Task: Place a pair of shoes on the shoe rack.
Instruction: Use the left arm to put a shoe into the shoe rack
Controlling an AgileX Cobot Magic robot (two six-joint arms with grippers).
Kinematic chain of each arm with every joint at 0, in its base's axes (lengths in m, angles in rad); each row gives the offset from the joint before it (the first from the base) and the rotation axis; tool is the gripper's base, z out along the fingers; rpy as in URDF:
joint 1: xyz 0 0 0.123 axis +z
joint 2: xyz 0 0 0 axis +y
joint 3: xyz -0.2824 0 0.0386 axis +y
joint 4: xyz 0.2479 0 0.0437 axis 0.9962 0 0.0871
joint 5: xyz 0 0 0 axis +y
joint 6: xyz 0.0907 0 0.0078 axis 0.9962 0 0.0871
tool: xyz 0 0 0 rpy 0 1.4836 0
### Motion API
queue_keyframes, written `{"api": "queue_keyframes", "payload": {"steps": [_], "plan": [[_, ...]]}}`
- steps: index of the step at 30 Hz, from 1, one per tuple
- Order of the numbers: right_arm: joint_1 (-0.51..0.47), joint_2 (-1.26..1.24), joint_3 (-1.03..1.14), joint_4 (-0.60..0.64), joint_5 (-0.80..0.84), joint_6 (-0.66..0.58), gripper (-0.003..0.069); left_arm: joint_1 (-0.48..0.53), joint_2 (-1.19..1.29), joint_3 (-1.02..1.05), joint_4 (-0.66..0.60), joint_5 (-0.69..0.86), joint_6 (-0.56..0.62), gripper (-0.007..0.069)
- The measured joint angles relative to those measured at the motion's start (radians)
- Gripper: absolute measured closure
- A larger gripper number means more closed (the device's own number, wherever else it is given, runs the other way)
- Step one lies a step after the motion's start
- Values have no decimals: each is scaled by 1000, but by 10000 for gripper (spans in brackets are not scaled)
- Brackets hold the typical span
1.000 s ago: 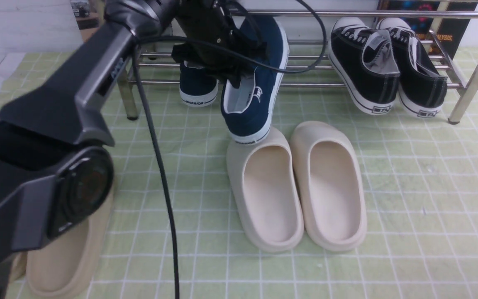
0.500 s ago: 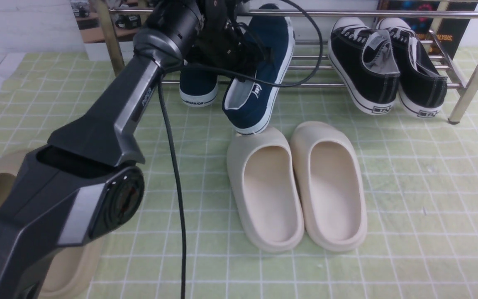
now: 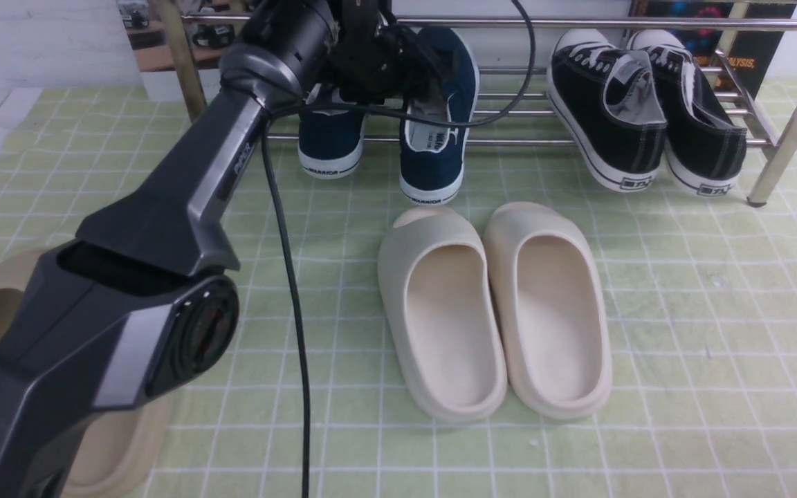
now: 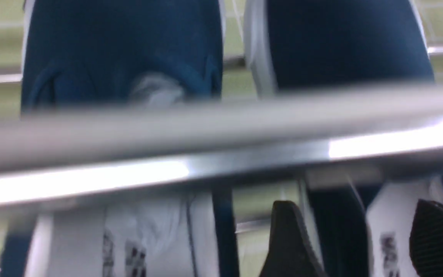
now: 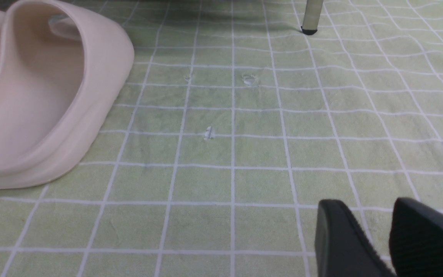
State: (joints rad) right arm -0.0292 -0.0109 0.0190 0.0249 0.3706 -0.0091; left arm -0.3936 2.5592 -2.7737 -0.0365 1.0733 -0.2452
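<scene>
both navy slip-ons sit toes-in on the rack, so the left gripper is spread wide, holding nothing, probably ready to back out; right gripper open and empty too

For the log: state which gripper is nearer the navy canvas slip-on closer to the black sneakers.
Left. The left gripper sits open at the heel of the navy canvas slip-on on the chrome bar rack. The right gripper hovers low over the green checked mat, apart from it.
</scene>
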Motion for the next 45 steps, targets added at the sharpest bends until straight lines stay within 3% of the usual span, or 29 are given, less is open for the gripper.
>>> {"api": "queue_keyframes", "payload": {"steps": [3,6,7,11,12,17,24,29,36,41,45], "plan": [[0,0,0,0,0,0,421,0,-28,0,-7,88,12,239],[0,0,0,0,0,0,421,-1,-103,0,-42,176,55,361],[0,0,0,0,0,0,421,-1,-113,0,-46,177,57,370],[0,0,0,0,0,0,421,-1,-202,21,-97,177,64,558],[0,0,0,0,0,0,421,-1,-235,67,-146,177,63,639],[0,0,0,0,0,0,421,-21,-306,297,-231,178,122,638],[0,0,0,0,0,0,421,-83,-313,564,-198,138,225,638],[0,0,0,0,0,0,421,-81,-259,589,-161,-67,199,638],[0,0,0,0,0,0,421,-87,-255,590,-125,-177,121,638],[0,0,0,0,0,0,421,-86,-275,590,-103,-150,118,638],[0,0,0,0,0,0,421,-81,-352,590,-102,-3,141,638]]}}
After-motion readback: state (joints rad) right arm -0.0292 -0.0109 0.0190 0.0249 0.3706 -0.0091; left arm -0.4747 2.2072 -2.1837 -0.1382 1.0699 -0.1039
